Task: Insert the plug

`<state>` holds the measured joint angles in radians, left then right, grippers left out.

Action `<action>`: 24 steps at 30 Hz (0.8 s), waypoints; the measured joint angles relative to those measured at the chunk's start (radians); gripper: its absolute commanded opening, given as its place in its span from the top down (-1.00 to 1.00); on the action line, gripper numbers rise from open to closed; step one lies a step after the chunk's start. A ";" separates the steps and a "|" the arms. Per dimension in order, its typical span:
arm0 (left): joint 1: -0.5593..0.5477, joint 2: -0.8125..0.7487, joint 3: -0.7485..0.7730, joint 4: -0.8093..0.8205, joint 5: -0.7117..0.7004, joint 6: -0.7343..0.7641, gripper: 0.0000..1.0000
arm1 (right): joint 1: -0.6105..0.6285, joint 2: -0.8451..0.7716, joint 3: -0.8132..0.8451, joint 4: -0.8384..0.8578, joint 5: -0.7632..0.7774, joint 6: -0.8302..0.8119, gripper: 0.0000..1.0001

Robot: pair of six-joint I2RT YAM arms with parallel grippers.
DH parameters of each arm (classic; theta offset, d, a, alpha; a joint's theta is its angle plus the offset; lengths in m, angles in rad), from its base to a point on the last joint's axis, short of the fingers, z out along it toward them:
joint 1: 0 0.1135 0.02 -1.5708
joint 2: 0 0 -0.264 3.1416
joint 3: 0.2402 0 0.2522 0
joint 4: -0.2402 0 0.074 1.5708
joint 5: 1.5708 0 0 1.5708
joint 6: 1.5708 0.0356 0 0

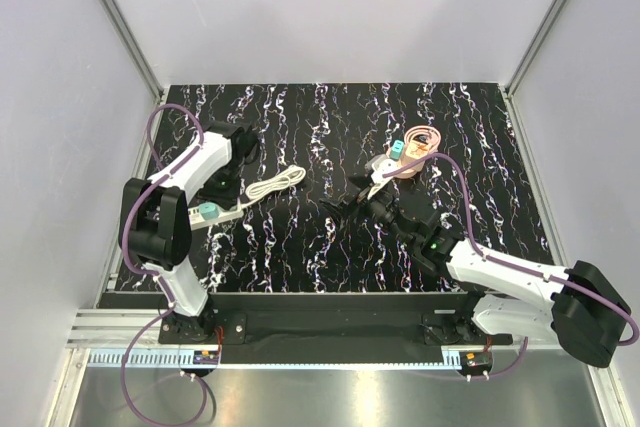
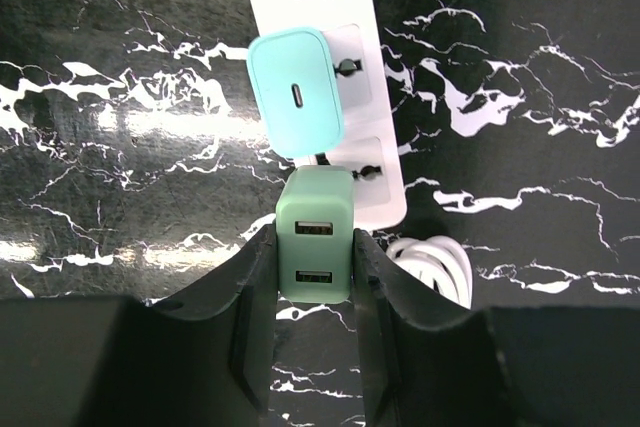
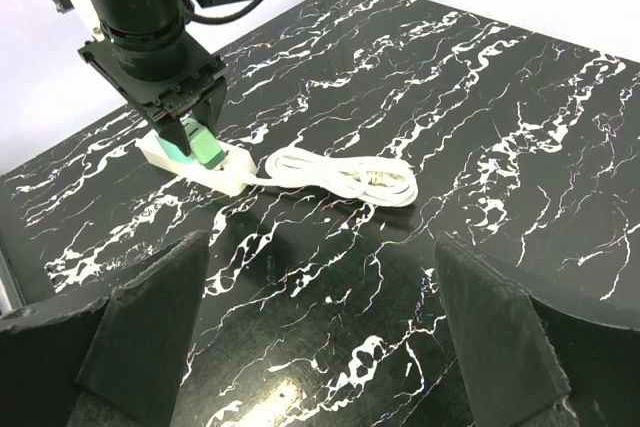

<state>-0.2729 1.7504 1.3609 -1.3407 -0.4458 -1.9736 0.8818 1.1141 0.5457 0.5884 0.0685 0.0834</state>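
A white power strip (image 2: 372,67) lies at the left of the table (image 1: 225,215). The teal plug (image 2: 295,87) sits on the strip's socket beside its USB ports; it also shows in the right wrist view (image 3: 176,143). My left gripper (image 2: 315,282) is shut on a brighter green cube (image 2: 315,242) with two USB ports, held at the strip's near socket; I cannot tell if it is seated. Another small teal cube (image 1: 397,152) lies at the back right. My right gripper (image 3: 320,327) is open and empty above the table's middle (image 1: 350,202).
The strip's white cord (image 1: 275,184) lies coiled just right of the strip. A coiled orange cable (image 1: 418,155) lies beside the teal cube at the back right. Grey walls with metal posts close in the black marbled table (image 1: 330,257).
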 measured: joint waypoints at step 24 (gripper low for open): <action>-0.003 -0.001 -0.007 0.003 -0.007 0.000 1.00 | 0.000 0.000 -0.009 0.013 0.000 0.000 -0.99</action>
<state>-0.2760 1.7496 1.3537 -1.3373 -0.4530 -1.9736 0.8818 1.1141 0.5369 0.6010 0.0681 0.0830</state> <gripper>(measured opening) 0.343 0.994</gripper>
